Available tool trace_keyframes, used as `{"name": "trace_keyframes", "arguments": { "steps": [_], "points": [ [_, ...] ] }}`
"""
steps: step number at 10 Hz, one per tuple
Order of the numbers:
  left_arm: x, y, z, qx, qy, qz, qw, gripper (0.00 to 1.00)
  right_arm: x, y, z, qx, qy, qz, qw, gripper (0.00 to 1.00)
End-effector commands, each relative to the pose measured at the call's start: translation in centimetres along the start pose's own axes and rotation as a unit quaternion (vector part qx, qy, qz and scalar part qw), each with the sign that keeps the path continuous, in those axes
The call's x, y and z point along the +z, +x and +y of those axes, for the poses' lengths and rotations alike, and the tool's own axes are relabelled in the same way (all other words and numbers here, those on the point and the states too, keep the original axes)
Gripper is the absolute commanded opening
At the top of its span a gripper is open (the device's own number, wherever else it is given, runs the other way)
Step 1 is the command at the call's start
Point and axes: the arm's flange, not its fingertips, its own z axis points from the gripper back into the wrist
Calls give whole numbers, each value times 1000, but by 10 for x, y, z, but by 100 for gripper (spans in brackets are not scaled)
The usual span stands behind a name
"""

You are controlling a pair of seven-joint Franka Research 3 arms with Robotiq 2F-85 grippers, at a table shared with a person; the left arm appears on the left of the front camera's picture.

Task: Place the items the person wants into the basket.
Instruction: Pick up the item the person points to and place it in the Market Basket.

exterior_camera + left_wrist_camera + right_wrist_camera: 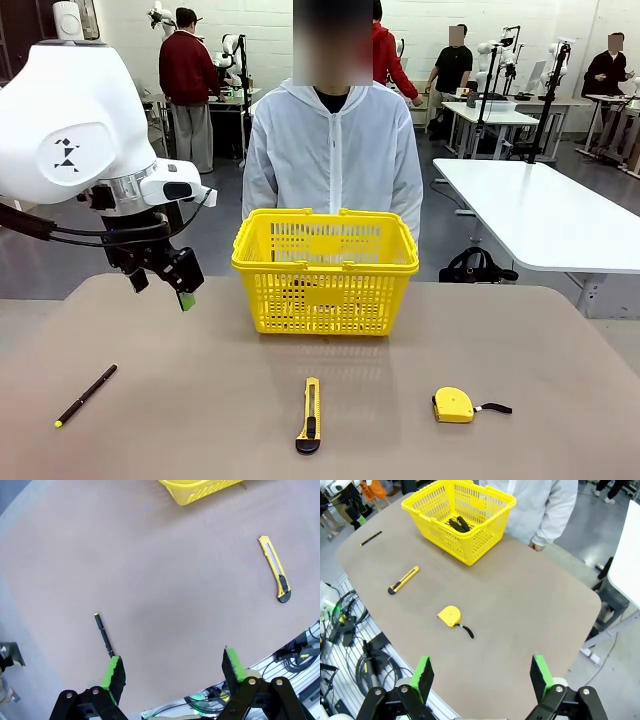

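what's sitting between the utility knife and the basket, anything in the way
Nothing visible. The utility knife lies on bare table straight in front of the basket, with only open tabletop between them. The tape measure sits off to the knife's right and the pen far to its left, both clear of that path.

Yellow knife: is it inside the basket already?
No, the yellow knife lies on the table, out in front of the basket and apart from it.
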Motion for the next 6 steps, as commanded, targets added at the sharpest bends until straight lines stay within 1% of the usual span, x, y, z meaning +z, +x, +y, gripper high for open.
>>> {"name": "trace_keyframes", "arguments": {
  "steps": [1,4,5,6],
  "points": [
    [0,1,0,-1,-1,0,1000,100,0,1,-1,-2,2,4,1000,100],
    [0,0,0,0,0,0,1000,100,0,1,-1,-2,2,4,1000,100],
    [18,-30,31,-33,-58,-23,998,100,0,1,-1,-2,2,4,1000,100],
    [39,-74,57,-78,-98,-61,990,100,0,1,-1,-2,2,4,1000,100]
  ]
}}
